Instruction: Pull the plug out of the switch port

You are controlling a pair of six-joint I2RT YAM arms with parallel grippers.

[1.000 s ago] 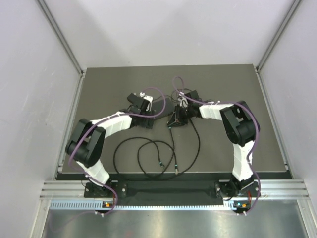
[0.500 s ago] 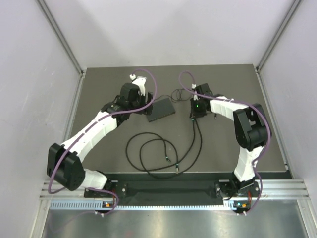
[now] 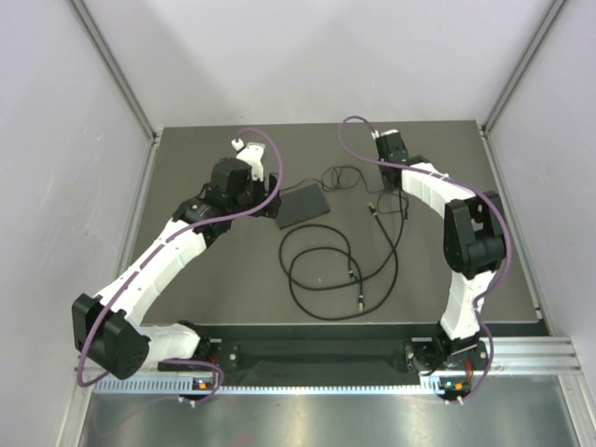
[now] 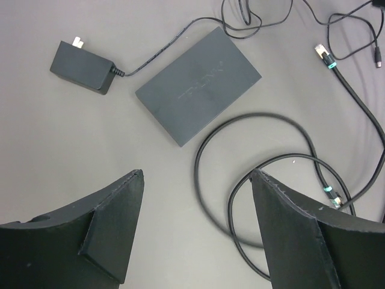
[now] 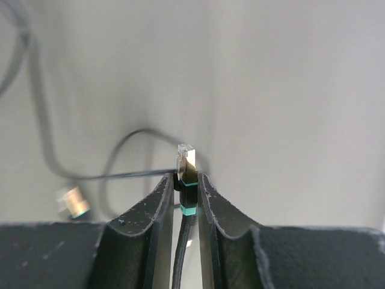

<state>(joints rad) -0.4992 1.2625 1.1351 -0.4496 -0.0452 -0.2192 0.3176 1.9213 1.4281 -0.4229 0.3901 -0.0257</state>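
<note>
- switch (image 4: 198,93): matte blk, faint tone-on-tone logo on top.
- plug (image 5: 186,164): pale clear tip, blk body, teal band.
- cable (image 4: 355,95): blk, teal bands nr loose ends.
- pwr adapter (image 4: 81,67): blk, silver prongs.
- mat (image 3: 186,158): plain dk grey.
- left arm (image 3: 154,261), right arm (image 3: 424,186): white shells, blk joints, purple wiring (image 3: 270,158).

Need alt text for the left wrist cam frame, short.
A flat black switch lies mid-frame on the grey table, a black power adapter to its left. A black cable loops at its right, with a teal-banded plug at top right. The left gripper, jaws wide apart and empty, frames the bottom edge.
</note>
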